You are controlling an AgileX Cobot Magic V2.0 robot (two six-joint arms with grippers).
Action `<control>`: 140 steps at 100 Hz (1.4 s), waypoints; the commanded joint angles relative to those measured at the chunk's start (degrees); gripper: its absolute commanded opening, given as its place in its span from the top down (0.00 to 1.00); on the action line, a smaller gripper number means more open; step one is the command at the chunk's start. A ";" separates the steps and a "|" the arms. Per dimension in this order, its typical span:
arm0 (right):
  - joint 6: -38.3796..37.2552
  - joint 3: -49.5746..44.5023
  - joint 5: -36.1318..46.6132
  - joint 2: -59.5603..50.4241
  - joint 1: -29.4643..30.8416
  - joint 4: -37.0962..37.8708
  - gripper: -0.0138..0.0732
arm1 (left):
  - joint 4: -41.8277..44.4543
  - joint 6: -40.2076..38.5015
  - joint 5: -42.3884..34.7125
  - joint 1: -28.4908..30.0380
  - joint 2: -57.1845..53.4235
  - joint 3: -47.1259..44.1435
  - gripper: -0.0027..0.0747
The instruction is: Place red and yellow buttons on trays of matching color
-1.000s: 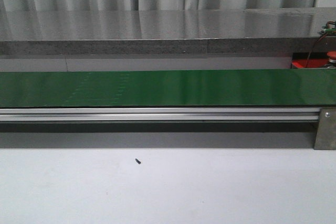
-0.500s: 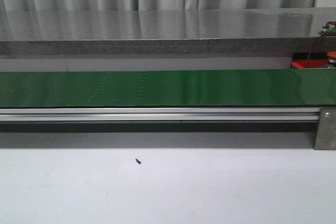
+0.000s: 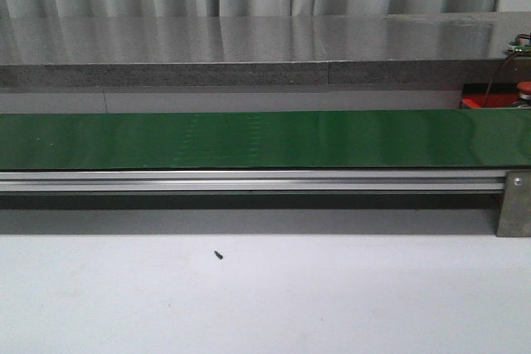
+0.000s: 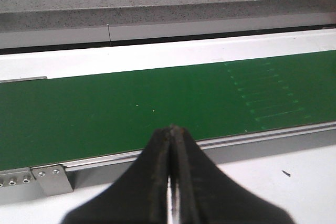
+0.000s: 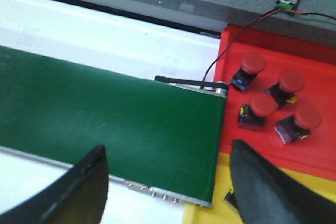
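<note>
With four red buttons point(image 5: 263, 110) already on the red tray point(image 5: 320, 77), at three o'clock of the bare belt point(image 5: 105, 114), keep the spread-apart right gripper point(image 5: 168, 182) moving, left gripper point(image 4: 172, 129) pressed together.

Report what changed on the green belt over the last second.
The faint pale stitch marks on the green belt drifted rightward, so the belt is running. Nothing was taken hold of or let go. The small dark speck on the white table stayed put.
</note>
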State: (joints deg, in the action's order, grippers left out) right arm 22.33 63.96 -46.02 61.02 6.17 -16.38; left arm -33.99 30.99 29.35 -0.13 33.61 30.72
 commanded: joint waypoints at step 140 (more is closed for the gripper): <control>0.63 -20.76 11.92 -19.66 -1.89 -1.50 0.95 | -1.71 0.03 -3.50 -0.48 0.03 1.56 0.99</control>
State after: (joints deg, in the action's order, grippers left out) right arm 22.46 41.82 -37.95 41.47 4.17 -16.74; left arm -33.99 30.99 29.35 -0.13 33.61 30.72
